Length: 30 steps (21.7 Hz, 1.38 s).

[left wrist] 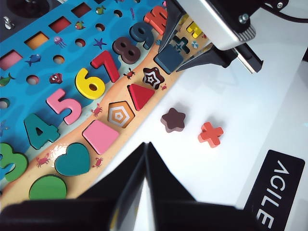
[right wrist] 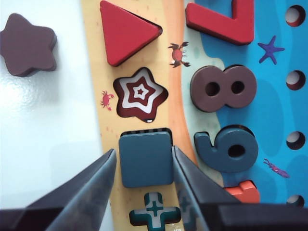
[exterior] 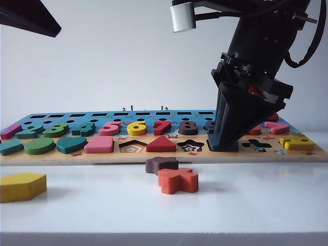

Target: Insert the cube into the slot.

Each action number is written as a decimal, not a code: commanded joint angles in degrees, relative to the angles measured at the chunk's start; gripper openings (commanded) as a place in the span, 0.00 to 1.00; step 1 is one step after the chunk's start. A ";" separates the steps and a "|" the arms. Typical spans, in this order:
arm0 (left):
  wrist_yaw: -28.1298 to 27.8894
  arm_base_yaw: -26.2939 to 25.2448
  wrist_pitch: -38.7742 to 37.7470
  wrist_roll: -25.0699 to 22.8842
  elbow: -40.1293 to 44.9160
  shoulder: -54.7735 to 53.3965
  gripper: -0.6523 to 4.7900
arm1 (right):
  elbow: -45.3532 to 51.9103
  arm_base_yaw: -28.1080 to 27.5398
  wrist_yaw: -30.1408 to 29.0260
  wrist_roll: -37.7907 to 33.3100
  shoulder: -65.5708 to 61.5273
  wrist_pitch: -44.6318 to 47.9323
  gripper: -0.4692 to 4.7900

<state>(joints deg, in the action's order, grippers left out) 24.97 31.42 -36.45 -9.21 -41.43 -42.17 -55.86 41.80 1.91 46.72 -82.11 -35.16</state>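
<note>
Only my right wrist view shows the checkerboard sliver of the slot (right wrist: pixel 144 131) behind the cube (right wrist: pixel 146 159) seated in it; my right tool (right wrist: pixel 144 166) straddles the cube, fingers parted off its sides, released. My left tool (left wrist: pixel 144 159) hovers clenched above the tabletop (left wrist: pixel 240 110).

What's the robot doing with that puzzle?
The right gripper is down at the puzzle board, its fingers on either side of the blue cube. The cube sits almost in its square slot, with a strip of checkered bottom showing. The left gripper hangs shut above the table, holding nothing. The star block lies off the board.
</note>
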 commanded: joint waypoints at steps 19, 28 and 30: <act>0.28 0.00 0.98 -0.24 -0.24 0.00 0.15 | -0.22 0.00 -0.77 -5.90 4.22 1.68 0.57; 0.28 0.00 0.98 -0.24 -0.24 0.00 0.15 | -0.20 -0.02 -0.17 -11.52 7.48 -3.17 0.08; 0.28 0.00 0.98 -0.24 -0.24 0.00 0.15 | -0.20 -0.11 -0.17 -12.52 7.45 -4.00 0.07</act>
<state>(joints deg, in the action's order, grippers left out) 24.97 31.42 -36.42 -9.21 -41.43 -42.17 -55.86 41.80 1.69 35.48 -74.83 -38.63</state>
